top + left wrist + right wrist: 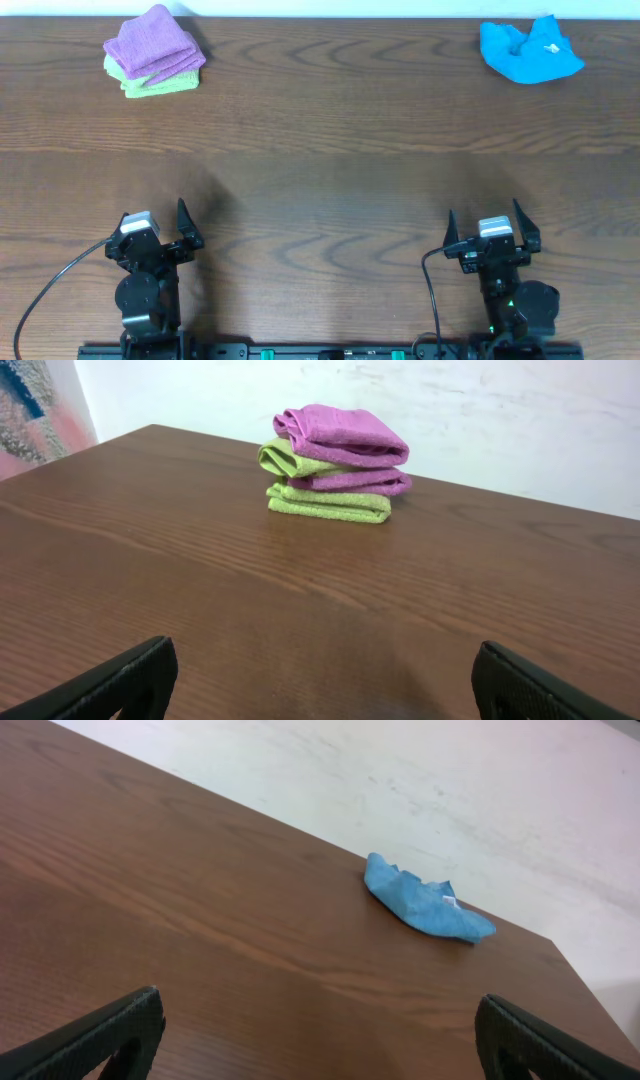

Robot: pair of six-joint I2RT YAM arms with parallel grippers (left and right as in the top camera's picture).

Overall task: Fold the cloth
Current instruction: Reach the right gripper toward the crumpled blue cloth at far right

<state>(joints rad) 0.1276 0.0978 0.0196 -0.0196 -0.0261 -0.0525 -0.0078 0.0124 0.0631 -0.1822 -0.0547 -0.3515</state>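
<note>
On the table [320, 170], sky-blue cloth [528, 52] sits crumpled at far right corner, purple-and-green stack [155, 52] far left. Near edge: left gripper [155, 228] and right gripper [487, 222] spread wide, empty. Fold not started; next move likely needs the right arm to reach out, then flatten it.

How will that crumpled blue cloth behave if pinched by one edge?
Probably floppy: the cloth lies in a crumpled heap, so it should sag and unfurl when lifted. Its soft folds suggest pushing would bunch it on the table.
</note>
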